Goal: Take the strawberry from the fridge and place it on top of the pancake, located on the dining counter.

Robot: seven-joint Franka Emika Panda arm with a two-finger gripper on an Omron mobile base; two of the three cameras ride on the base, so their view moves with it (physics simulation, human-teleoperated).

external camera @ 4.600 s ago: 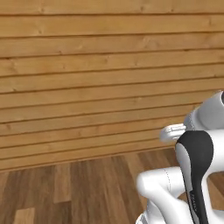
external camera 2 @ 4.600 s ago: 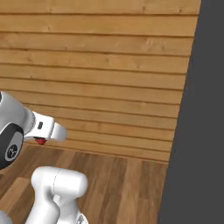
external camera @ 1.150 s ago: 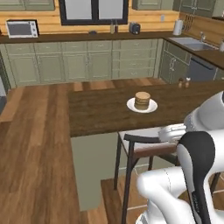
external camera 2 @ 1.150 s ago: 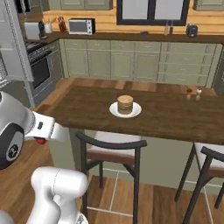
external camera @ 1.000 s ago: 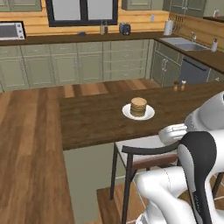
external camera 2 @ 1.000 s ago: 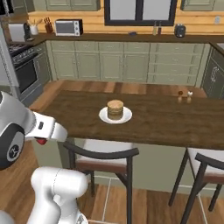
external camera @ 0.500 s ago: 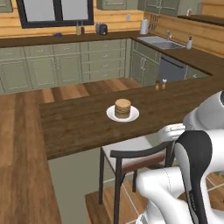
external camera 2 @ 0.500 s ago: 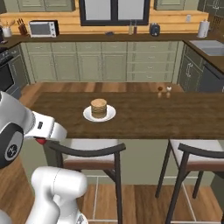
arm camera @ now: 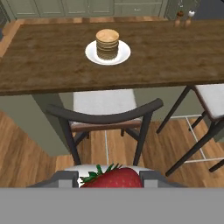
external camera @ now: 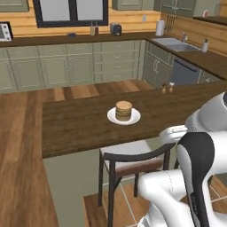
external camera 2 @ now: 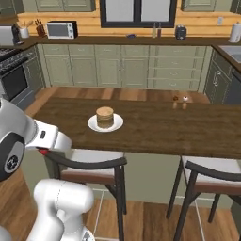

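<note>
- Currently, in the middle of the hand view, a dark chair (arm camera: 107, 118) stands tucked against the near edge of the bench (arm camera: 52, 65), a long dark-brown wooden slab (the dining counter of the task).
- Near the middle, the pancake (arm camera: 107, 43) sits as a short tan stack on a small white plate (arm camera: 122, 56), well back from the bench's near edge.
- Low in the middle, the tool (arm camera: 109, 179) is clamped on the strawberry (arm camera: 114, 178), red with green leaves, between the two finger tips.
- To the right, a second chair (arm camera: 205, 109) stands at the bench, and two small shakers (arm camera: 183, 16) sit near the far edge.
- Risk, as a judgement: the berry is tiny and the stack top is small, so a release slightly off centre could send it rolling onto the plate or bench.
- Another risk: the chair back lies between tool and pancake, so a low reach could knock it.
- Pressing down too far might topple the stack.
</note>
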